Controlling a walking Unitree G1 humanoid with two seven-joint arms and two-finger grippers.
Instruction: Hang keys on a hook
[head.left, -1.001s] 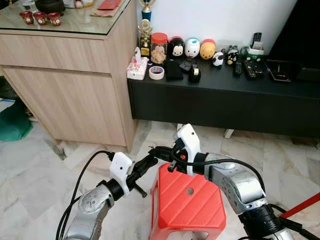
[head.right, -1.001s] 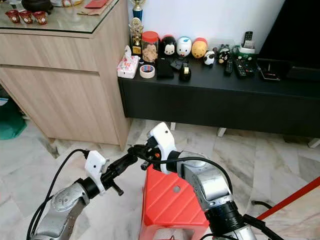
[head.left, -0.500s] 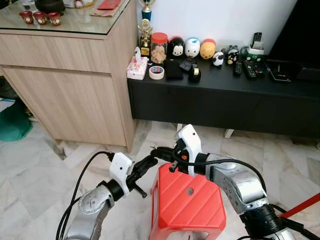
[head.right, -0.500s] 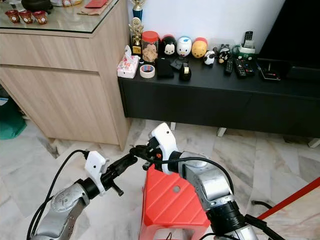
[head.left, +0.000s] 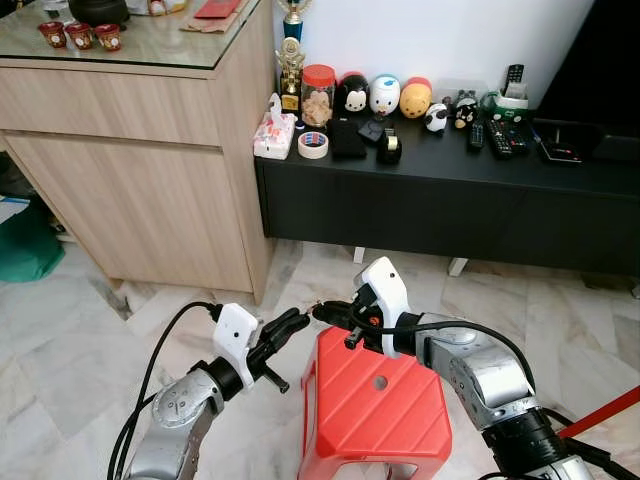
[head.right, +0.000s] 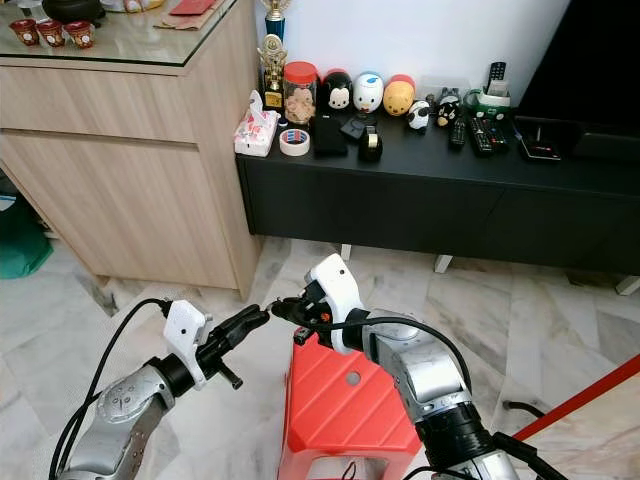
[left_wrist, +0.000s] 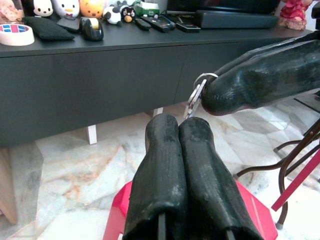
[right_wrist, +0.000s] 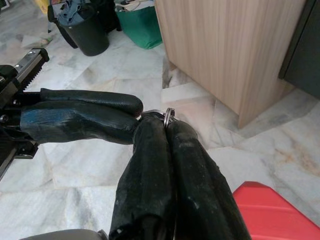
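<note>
A small metal key ring (left_wrist: 196, 95) sticks out from the tip of my right gripper (head.left: 322, 311), whose black fingers are shut on it; the ring (right_wrist: 168, 114) shows between those fingertips in the right wrist view. My left gripper (head.left: 298, 319) points at it from the left, fingers pressed together with nothing between them, its tip just short of the keys. Both grippers hover over the far-left corner of a red plastic stool (head.left: 375, 400) on the marble floor.
A low black cabinet (head.left: 450, 200) with toys, tape and remotes runs along the far wall. A wooden sideboard (head.left: 140, 180) stands at the left, with a green bag (head.left: 25, 245) beside it. A red pole (head.left: 600, 410) slants at the right.
The two gripper tips overlapped a second ago; now the left gripper has drawn back a little to the left, the right has shifted slightly right, and a small gap separates them.
</note>
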